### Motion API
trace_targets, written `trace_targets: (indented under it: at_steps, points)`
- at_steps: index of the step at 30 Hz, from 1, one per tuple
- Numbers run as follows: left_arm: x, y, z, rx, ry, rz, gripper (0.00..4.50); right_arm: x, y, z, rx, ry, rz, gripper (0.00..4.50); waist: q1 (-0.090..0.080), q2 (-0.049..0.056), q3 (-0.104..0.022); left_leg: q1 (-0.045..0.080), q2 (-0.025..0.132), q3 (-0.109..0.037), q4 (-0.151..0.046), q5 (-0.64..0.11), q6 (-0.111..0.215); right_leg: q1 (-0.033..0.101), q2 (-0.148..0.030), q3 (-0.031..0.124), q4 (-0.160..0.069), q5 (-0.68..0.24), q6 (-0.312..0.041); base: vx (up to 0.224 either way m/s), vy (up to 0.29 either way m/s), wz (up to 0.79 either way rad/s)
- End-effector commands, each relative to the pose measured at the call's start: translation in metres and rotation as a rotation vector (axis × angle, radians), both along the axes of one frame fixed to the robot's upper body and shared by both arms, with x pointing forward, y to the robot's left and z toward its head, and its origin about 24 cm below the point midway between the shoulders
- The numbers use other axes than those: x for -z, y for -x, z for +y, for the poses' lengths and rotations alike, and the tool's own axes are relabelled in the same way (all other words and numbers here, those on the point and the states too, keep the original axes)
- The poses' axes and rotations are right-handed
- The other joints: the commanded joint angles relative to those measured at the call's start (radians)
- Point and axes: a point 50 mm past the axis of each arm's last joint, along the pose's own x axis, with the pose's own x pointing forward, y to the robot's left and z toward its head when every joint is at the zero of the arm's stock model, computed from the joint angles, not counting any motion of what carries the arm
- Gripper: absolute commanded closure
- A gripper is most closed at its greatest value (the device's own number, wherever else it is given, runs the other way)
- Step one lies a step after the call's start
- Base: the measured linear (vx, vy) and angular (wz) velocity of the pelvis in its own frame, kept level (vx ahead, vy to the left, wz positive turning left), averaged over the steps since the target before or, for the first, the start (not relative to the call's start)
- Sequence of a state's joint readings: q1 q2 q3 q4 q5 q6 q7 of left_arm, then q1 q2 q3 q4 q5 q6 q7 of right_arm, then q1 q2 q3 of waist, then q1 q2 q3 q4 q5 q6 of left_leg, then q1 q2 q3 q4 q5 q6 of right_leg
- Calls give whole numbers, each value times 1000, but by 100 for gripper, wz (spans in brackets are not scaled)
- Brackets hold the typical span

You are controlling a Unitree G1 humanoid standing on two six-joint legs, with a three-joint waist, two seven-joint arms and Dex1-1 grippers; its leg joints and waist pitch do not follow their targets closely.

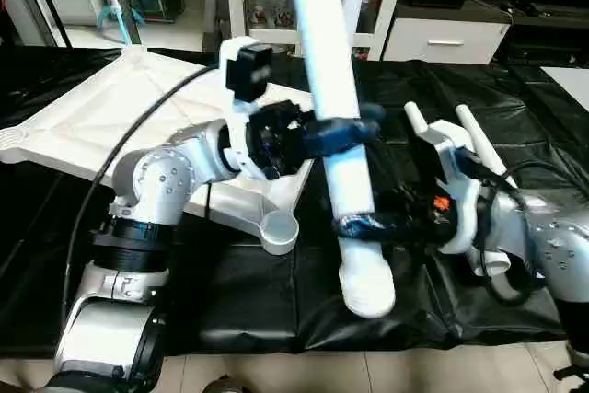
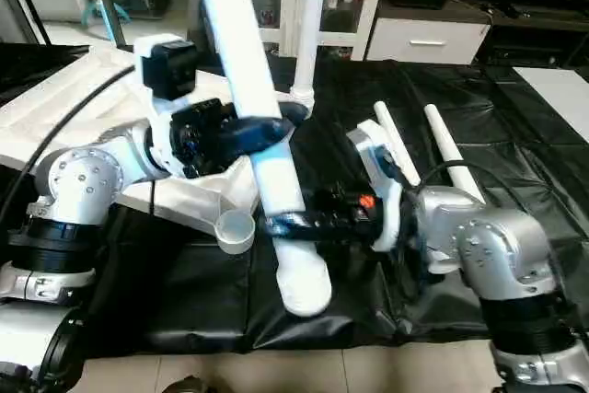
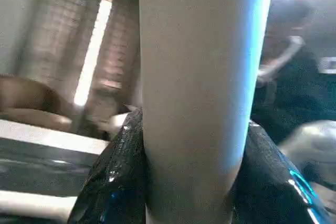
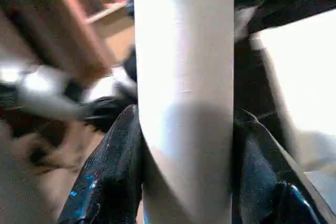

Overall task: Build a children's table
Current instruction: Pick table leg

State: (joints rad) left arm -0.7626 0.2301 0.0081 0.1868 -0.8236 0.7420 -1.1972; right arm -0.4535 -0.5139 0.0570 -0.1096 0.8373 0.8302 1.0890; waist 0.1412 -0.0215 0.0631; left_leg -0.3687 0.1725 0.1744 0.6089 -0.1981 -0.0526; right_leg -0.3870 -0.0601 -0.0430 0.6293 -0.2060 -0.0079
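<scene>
Tabletop (image 1: 110, 108), the largest part, lies ribbed side up on the black work table (image 1: 230, 310), off to the outer side of the left gripper (image 1: 336, 131) and partly beneath that arm. Its near corner socket (image 1: 276, 232), a round open cup, sits just below and to the outside of the left gripper, but nearer to the right gripper (image 1: 373, 225). One leg (image 1: 345, 135) is held between both grippers, long axis steeply upright and leaning slightly, its rounded lower end just above the black cover. The left gripper clamps the leg mid-length; the right gripper clamps it lower down, just above the rounded end, with fingers (image 4: 110, 171) pressed against both sides of the tube. Two further legs (image 2: 419, 149) lie flat beyond the right gripper. Judgement: seating requires shifting the leg's lower end sideways toward the socket, past the left gripper.
</scene>
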Motion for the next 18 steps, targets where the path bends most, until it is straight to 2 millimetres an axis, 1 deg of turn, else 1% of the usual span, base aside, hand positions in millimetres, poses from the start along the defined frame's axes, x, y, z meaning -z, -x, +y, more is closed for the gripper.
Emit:
trace_targets:
  at_steps: [1,2,3,4,5,6,7,8,9,10,11,12,15,16,17,18]
  points:
    - [1,-6,-18,-84,-117,-26,273,4,-25,-10,271,141,-71,268,-4,5,-75,14,56,-18,-68,-82,-19,46,-88,43,-65,-76,-237,0,0,0]
    - [2,-8,-18,-114,-131,-23,273,5,-27,-10,295,153,-85,268,-6,2,-75,16,53,-17,-68,-85,-24,49,-87,44,-67,-79,-233,0,0,0]
    - [4,-11,-18,-153,-149,-20,273,5,-30,-11,326,169,-104,268,-5,4,-75,16,56,-18,-69,-82,-25,48,-87,44,-66,-75,-229,0,0,0]
    - [9,-21,-18,-286,-214,-28,273,6,-36,-13,394,208,-141,268,-5,5,-75,17,54,-17,-69,-84,-24,48,-87,44,-66,-73,-229,0,0,0]
    - [16,-35,-14,-481,-304,-17,273,5,-43,-15,491,237,-204,268,-6,4,-73,16,57,-18,-69,-84,-36,43,-85,44,-67,-71,-219,0,0,0]
    - [17,-39,-12,-536,-313,-4,273,5,-45,-15,516,255,-233,268,-5,4,-75,19,54,-18,-67,-91,-44,47,-88,44,-67,-77,-213,0,0,0]
    - [17,-40,-11,-555,-310,7,273,5,-45,-15,526,265,-249,268,-5,3,-76,17,53,-17,-67,-90,-42,49,-88,45,-66,-73,-213,0,0,0]
    - [16,-42,-11,-595,-303,23,273,6,-47,-14,540,303,-286,268,-4,2,-77,14,54,-19,-69,-73,-33,54,-88,45,-62,-44,-217,0,0,0]
    - [15,-43,-11,-621,-299,33,273,7,-47,-13,548,330,-313,268,-5,2,-78,12,55,-20,-68,-60,-32,54,-87,45,-59,-20,-219,0,0,0]
    - [14,-44,-12,-661,-300,43,273,8,-50,-10,582,376,-368,268,-8,2,-78,10,53,-19,-65,-47,-23,54,-85,45,-56,18,-223,0,0,0]
    - [14,-45,-13,-674,-299,48,273,9,-51,-9,595,388,-384,268,-10,2,-78,10,52,-18,-64,-40,-18,53,-85,44,-57,32,-227,0,0,0]
    - [13,-46,-14,-707,-299,60,273,8,-54,-8,628,414,-425,268,-11,1,-79,9,52,-18,-63,-34,-12,55,-86,45,-56,40,-232,0,0,0]
    - [13,-48,-15,-750,-299,73,273,8,-57,-7,665,442,-462,269,-13,2,-77,10,52,-17,-64,-55,2,56,-85,46,-59,21,-236,0,0,0]
    - [14,-49,-17,-791,-284,105,273,9,-59,-5,690,455,-486,269,-13,4,-77,10,54,-18,-64,-56,-1,54,-85,45,-59,20,-238,0,0,0]
    - [14,-51,-19,-826,-260,140,273,11,-60,-3,712,467,-501,269,-17,3,-77,9,55,-18,-64,-58,-7,55,-84,44,-58,27,-245,0,0,0]
    - [14,-51,-21,-851,-243,165,273,12,-61,-1,728,475,-514,269,-19,2,-76,9,54,-19,-65,-62,-6,55,-83,44,-60,25,-247,0,0,0]
